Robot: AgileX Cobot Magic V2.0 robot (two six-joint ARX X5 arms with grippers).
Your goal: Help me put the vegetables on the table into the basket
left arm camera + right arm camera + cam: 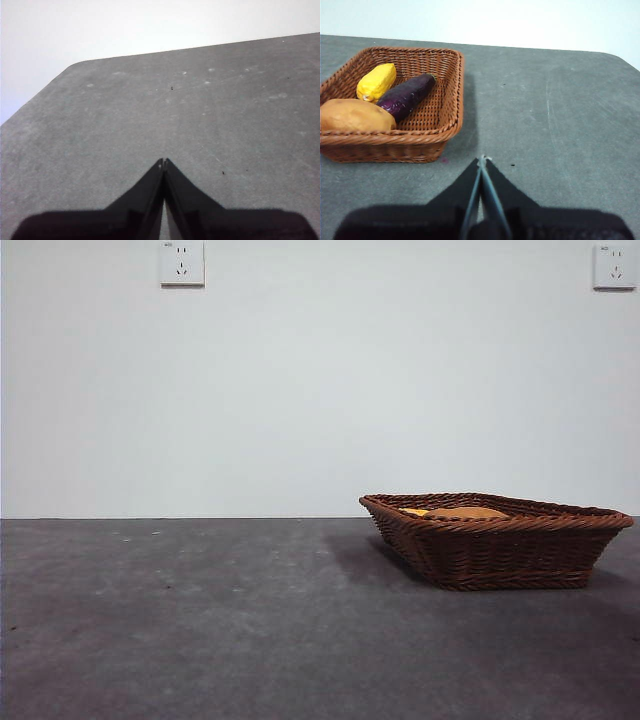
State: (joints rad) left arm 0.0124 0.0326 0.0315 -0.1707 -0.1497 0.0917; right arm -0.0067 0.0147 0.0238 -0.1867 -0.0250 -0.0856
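The brown wicker basket stands on the dark grey table at the right in the front view. In the right wrist view the basket holds the yellow corn cob, the purple eggplant and the tan potato. In the front view only the potato's top and a bit of corn show over the rim. My right gripper is shut and empty over bare table beside the basket. My left gripper is shut and empty over bare table.
A white wall with two sockets stands behind the table. The left wrist view shows the table's rounded corner and far edge.
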